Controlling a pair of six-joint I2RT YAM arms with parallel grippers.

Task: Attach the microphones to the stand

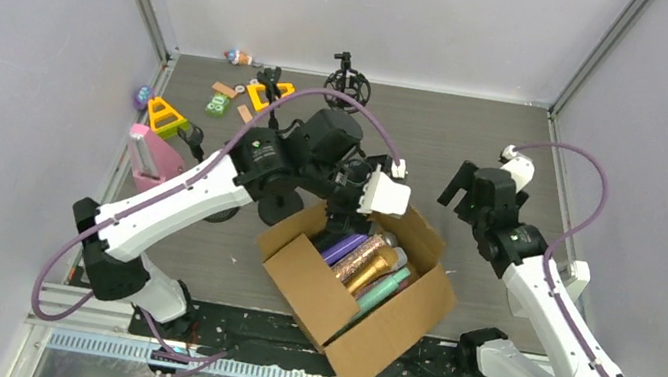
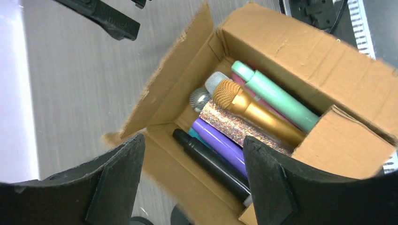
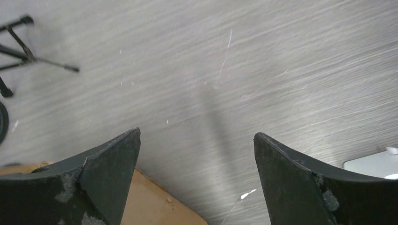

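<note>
- Hovering over the far-left end of the cardboard box (image 1: pixel 333 300), the left fingers (image 2: pixel 117 178) stand wide apart and hold nothing.
- The microphones (image 1: pixel 368 265) lie packed side by side inside the box. The gold (image 2: pixel 253 110), mint green (image 2: pixel 277 96), purple (image 2: pixel 220 143), black (image 2: pixel 211 161) and glitter (image 2: pixel 239 126) ones show, heads toward the box's far-right wall.
- All the box flaps are folded outward, so the top is open.
- The right fingers (image 3: pixel 108 173) are spread wide and hold nothing. They are above bare bench (image 3: pixel 263 70) just beyond the box's right flap.
- The black stand (image 1: pixel 348 77) sits well beyond the box at the bench's far edge, with open bench between them.
- Small toys (image 1: pixel 222 100) lie beyond and left of the box.
</note>
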